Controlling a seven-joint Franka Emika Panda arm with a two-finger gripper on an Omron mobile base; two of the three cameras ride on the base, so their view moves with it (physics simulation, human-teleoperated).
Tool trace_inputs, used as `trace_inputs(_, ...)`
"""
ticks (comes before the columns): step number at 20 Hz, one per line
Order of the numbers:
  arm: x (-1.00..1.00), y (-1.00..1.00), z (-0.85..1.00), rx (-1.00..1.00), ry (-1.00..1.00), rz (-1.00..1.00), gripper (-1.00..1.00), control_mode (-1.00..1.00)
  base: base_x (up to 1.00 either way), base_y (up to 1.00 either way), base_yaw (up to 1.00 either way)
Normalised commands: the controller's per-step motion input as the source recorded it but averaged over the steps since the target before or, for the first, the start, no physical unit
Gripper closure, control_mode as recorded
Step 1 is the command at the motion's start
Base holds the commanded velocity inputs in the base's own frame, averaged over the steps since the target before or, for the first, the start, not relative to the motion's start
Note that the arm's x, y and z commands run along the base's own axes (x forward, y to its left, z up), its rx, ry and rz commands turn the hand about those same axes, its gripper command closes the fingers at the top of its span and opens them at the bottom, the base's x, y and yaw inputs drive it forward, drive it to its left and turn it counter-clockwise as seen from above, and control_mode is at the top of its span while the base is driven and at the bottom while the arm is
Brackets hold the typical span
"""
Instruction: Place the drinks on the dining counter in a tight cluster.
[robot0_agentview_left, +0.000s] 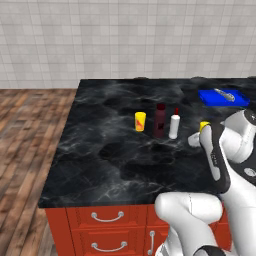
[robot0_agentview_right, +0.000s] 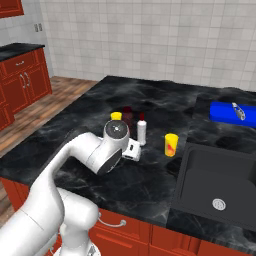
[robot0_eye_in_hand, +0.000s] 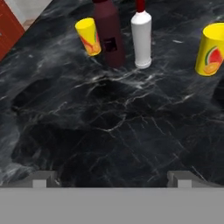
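Black marbled stone dining counter (robot0_eye_in_hand: 109, 131) already groups maroon bottle (robot0_eye_in_hand: 108, 35), white red-capped bottle (robot0_eye_in_hand: 142, 39) at twelve o'clock from the empty, wide-open gripper (robot0_eye_in_hand: 111, 178), leaving the yellow can (robot0_eye_in_hand: 211, 50) at two o'clock to gather.

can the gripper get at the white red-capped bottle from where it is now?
Probably yes. The gripper is open and empty, facing the white red-capped bottle across bare black marbled counter. The dark maroon bottle stands close beside it, so one finger's gap looks tight.
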Motion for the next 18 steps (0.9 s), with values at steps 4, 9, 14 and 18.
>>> trace_inputs(4, -0.36, 0.12, 0.0, 0.01, 0.0, 0.0, -1.0, -1.0, 0.0, 0.0, 0.0)
trace_inputs(9, -0.01, 0.0, 0.0, 0.0, -0.01, 0.0, -1.0, -1.0, 0.0, 0.0, 0.0)
trace_inputs(14, -0.03, 0.01, 0.0, 0.0, 0.01, 0.0, -1.0, 1.0, -0.16, 0.02, 0.02)
trace_inputs(18, 0.0, 0.0, 0.0, 0.0, 0.0, 0.0, -1.0, 1.0, -0.56, 0.16, 0.27)
